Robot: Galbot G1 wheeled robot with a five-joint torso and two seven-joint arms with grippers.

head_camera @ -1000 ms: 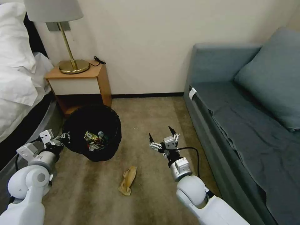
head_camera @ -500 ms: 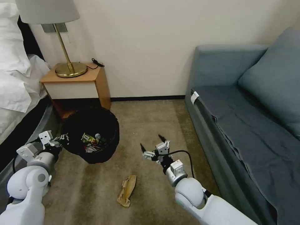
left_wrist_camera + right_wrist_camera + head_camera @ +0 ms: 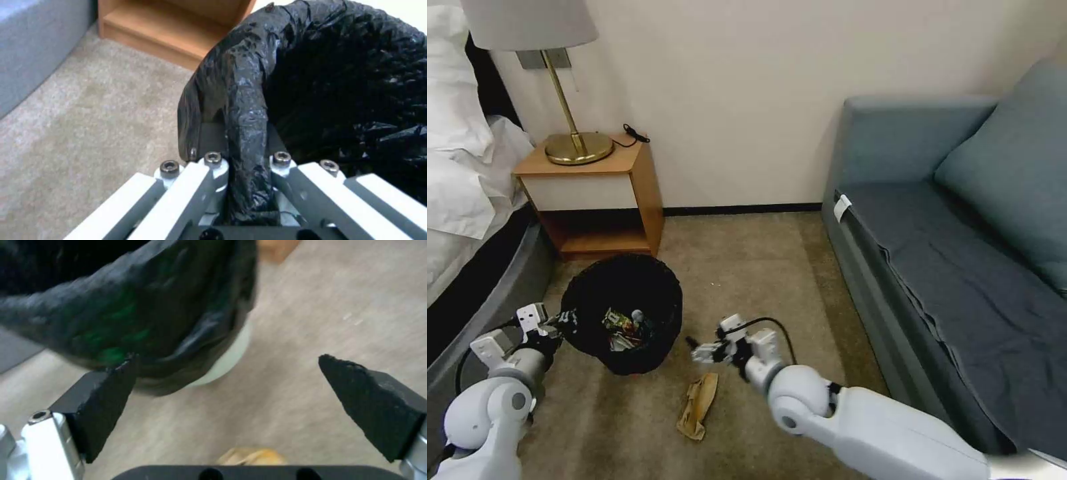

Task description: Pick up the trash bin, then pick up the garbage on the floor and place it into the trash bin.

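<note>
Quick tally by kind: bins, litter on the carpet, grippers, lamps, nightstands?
Trash bin: 1
Crumpled tan paper on carpet: 1
Grippers: 2 (left gripper, right gripper)
Lamp: 1
Nightstand: 1
Total: 6

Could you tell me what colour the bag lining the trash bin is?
Black and crinkly; the bag shows best in the left wrist view.

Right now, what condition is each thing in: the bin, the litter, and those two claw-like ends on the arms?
trash bin: tilted, rim clamped by an arm, black liner in, wrappers inside.
tan paper: crumpled, lying on the carpet, untouched.
left end effector: shut on the bin's rim.
right end effector: open, empty, above the tan paper beside the bin.
lamp: upright on the nightstand.
</note>
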